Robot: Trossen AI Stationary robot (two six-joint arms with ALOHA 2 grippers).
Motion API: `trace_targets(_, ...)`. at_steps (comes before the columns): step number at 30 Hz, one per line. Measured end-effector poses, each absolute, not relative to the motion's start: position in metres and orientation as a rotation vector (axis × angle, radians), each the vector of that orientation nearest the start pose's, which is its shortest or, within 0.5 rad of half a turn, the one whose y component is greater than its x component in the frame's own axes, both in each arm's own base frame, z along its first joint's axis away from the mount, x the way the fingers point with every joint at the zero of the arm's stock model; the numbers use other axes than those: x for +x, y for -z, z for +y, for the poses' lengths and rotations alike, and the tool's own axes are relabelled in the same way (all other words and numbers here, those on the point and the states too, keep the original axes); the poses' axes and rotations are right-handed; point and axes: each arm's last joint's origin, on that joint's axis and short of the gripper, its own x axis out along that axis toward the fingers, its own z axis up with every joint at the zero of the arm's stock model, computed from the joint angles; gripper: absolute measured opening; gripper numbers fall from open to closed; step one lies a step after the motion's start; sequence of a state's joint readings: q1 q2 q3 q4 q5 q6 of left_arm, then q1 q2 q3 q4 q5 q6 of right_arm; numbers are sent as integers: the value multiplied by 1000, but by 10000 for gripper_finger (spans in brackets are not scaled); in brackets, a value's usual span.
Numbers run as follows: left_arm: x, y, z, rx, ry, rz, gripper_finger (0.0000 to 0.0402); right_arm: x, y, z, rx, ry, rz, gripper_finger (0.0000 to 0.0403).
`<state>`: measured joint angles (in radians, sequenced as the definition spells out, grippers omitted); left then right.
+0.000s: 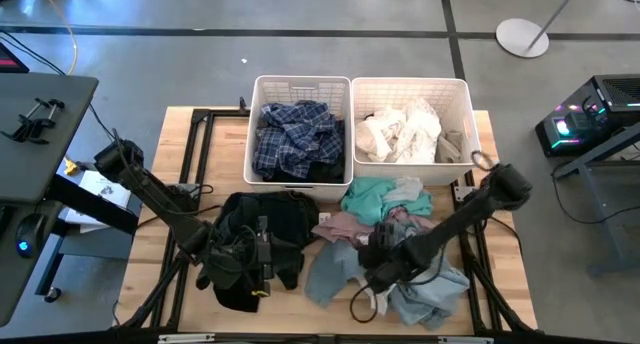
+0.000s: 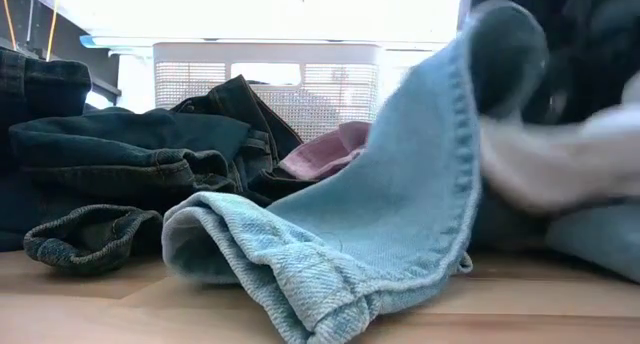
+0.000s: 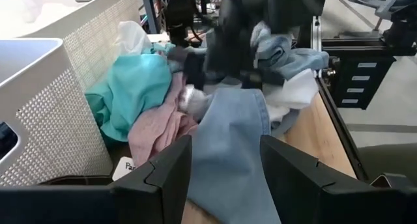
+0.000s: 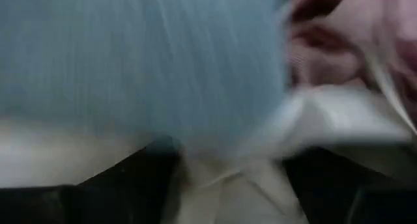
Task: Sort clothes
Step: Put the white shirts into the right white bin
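Pale blue denim [image 2: 400, 214] up close shows a coarse twill weave and a thick stitched hem, matt all over. Dark jeans [image 2: 110, 154] beside it are heavier cloth with ridged seams. The pink garment [image 3: 159, 126] looks soft, faintly ribbed; the teal one [image 3: 133, 87] is smooth knit. Both baskets [image 1: 300, 84] are white slatted plastic, slightly glossy. The table [image 1: 515, 274] is pale, smooth-grained wood.

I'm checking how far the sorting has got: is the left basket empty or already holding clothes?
Holding clothes. In the high view the left basket contains a navy plaid garment that covers most of its floor.
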<state>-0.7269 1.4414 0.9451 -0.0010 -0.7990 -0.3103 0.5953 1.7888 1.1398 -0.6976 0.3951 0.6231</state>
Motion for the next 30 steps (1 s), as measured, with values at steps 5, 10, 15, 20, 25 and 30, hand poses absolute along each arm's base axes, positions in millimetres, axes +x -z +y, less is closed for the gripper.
trace_targets(5, 243, -259, -189, 37, -125, 344, 172, 290, -142, 179, -136, 162, 1217, 163)
trace_targets(10, 243, -259, -189, 38, -126, 345, 172, 290, -175, 180, -149, 144, 1316, 19)
trace_targets(15, 243, -259, -188, 40, -126, 347, 172, 287, -248, 182, -95, 33, 1329, 38)
trace_targets(20, 243, -258, -188, 44, -127, 351, 172, 278, -313, 177, -119, -73, 1250, 20)
trace_targets(25, 242, -257, -188, 50, -130, 365, 172, 260, -376, 154, -253, 157, 966, 8)
trace_targets(30, 242, -256, -188, 47, -133, 371, 172, 230, -432, 120, -428, 624, 565, 7)
